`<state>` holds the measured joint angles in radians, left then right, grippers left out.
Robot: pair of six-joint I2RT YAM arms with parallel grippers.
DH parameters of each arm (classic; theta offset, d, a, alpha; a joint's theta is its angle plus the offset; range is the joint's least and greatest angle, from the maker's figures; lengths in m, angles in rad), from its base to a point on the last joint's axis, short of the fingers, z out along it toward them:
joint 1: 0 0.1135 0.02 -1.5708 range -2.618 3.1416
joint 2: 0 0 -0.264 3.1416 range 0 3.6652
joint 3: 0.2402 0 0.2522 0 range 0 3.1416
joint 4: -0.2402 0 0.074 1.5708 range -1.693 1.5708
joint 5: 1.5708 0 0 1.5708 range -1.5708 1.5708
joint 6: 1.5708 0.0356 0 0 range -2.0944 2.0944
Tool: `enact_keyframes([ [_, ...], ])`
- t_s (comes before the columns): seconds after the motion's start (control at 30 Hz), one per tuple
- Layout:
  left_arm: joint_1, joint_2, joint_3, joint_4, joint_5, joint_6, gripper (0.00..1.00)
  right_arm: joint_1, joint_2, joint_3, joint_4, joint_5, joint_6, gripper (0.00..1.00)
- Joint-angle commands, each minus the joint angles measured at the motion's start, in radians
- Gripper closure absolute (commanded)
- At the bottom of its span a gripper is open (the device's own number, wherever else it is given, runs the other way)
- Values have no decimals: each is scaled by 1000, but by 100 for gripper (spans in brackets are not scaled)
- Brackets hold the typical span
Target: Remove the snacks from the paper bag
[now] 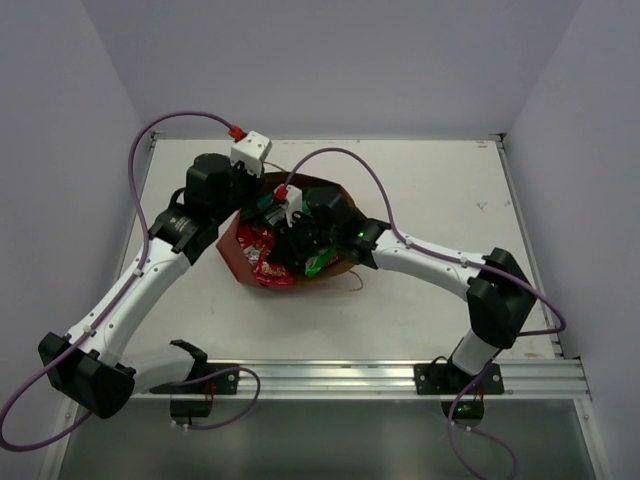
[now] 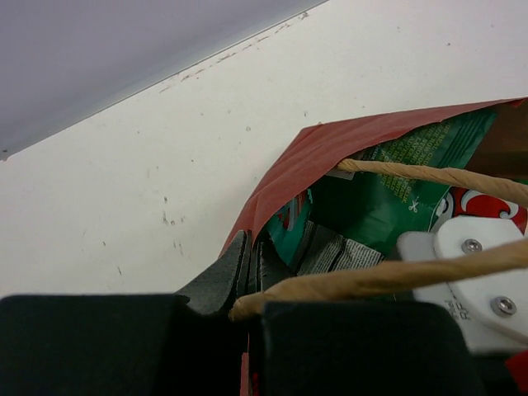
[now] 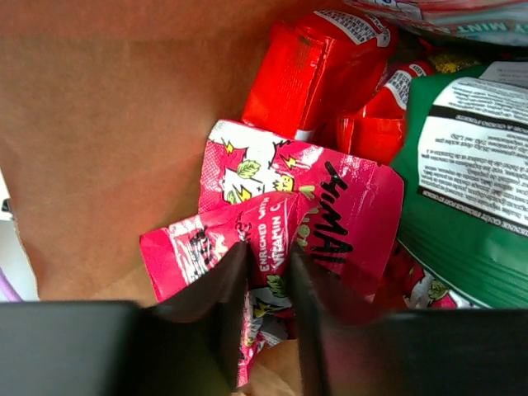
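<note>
Right pincer [image 3: 266,256] was closing on a pink packet [image 3: 338,206], lower centre, inside the bag [image 3: 107,124]; left pincer [image 2: 250,257] pinched the bag's rim. Next, likely: lift it clear.

A white surface [image 1: 450,200] fills the middle of the top view. Pale lavender-grey walls box it in: a back wall [image 1: 330,60] along the top of the frame, a left wall [image 1: 60,150] and a right wall [image 1: 590,130]. A few small dark scuffs [image 1: 483,205] mark the surface at the upper right. A silver metal rail [image 1: 340,378] runs across the lower frame along the surface's near edge, with a dark greyish panel [image 1: 330,445] below it. In the left wrist view the surface shows fine dark specks [image 2: 165,216] and meets the wall along a chipped seam [image 2: 214,63].
</note>
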<state>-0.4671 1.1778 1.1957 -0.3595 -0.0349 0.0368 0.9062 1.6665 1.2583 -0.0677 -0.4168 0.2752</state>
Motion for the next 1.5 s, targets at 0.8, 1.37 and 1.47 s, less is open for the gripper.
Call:
enact_keyframes([
  [0.8,-2,-35,8,70,-168,-52,100,-654,-461,-300,-55,489,217,100],
  [1.37,-2,-44,-19,90,-125,-52,100,-728,-259,-249,-27,355,180,24],
  [1.47,-2,-47,-16,83,-129,-54,100,-656,-396,-240,-75,339,121,20],
])
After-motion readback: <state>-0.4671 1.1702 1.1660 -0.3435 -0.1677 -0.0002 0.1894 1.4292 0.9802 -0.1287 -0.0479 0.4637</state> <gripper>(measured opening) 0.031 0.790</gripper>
